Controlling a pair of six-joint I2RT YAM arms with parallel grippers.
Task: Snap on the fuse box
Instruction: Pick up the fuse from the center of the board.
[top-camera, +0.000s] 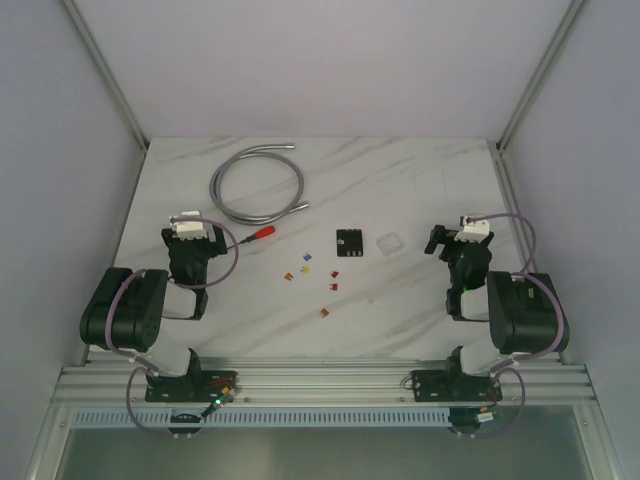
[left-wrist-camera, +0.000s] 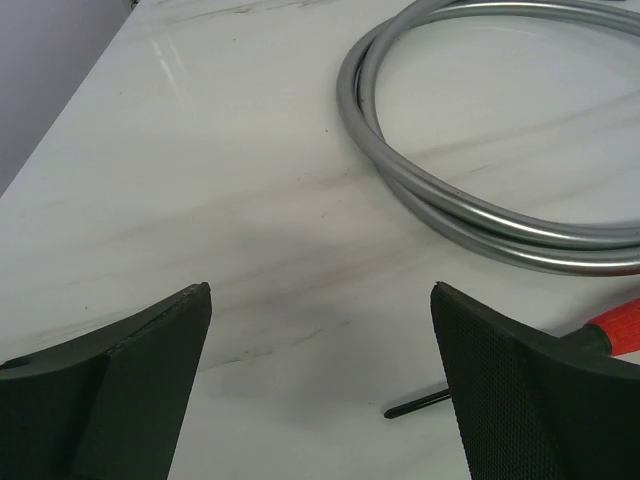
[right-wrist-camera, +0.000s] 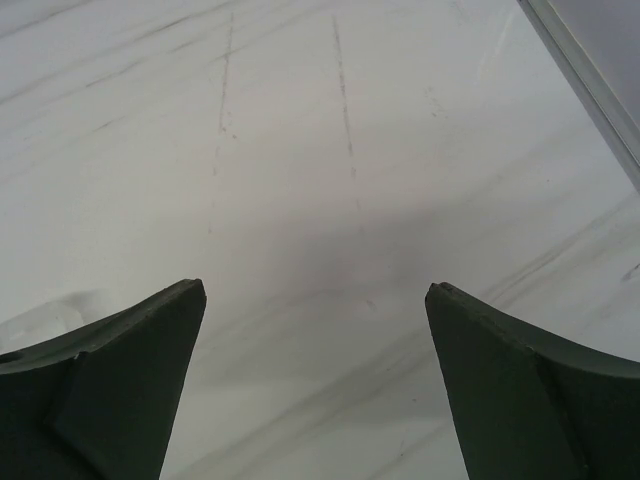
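At centre, one fuse box (top-camera: 349, 243), one clear cover (top-camera: 388, 243) beside

One fuse box (top-camera: 348, 243), six loose fuses (top-camera: 333, 287)

I see a coiled silver hose (left-wrist-camera: 450, 212) on the marble worktop (top-camera: 420, 180), a red-handled screwdriver (top-camera: 262, 232) near it, and farther right some loose coloured fuses (top-camera: 305, 264) and a clear square cover (top-camera: 388, 242).

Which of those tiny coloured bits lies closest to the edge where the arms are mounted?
The orange-brown fuse, lying alone; the other fuses sit farther back, nearer the black fuse box.
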